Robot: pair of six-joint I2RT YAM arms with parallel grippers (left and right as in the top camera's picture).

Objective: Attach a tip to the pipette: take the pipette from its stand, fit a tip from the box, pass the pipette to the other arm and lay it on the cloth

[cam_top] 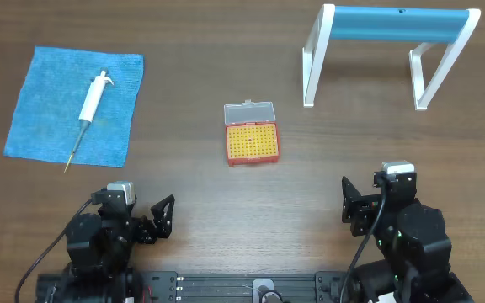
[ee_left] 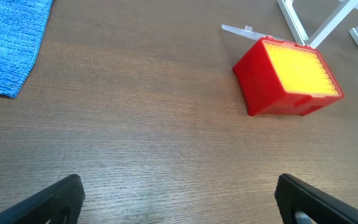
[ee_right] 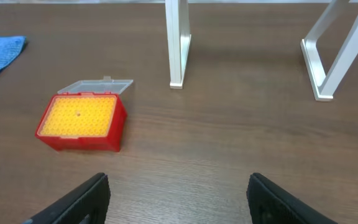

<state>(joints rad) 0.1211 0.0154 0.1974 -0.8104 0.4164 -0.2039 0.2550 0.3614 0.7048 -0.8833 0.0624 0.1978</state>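
Pipette (cam_top: pixel 93 96) laid on cloth (cam_top: pixel 49 118), left hand (ee_left: pixel 179 190) and right hand (ee_right: pixel 179 186) wide, empty; we judge its overhanging tip (cam_top: pixel 71 157) may foul on bench (cam_top: pixel 192 76).

Wood grain, cloth and plastic under my wrists

The table (cam_top: pixel 226 50) is brown wood-grain board, smooth with a faint satin sheen. At the upper left of the top view, the cloth (cam_top: pixel 49 118) is blue woven fabric, matt and slightly nubbly. The pipette (cam_top: pixel 93 97) on it looks like smooth white plastic, and its tip (cam_top: pixel 73 154) is a yellowish plastic. Mid-frame, the tip box (cam_top: pixel 252 145) is glossy red plastic with a yellow insert, and its lid (cam_top: pixel 249 112) is clear plastic. At upper right, the stand (cam_top: pixel 398 25) has a smooth blue bar on white legs; metal or plastic, I cannot tell. The fingers of my left gripper (ee_left: pixel 179 186) and right gripper (ee_right: pixel 179 183) are matt black plastic.
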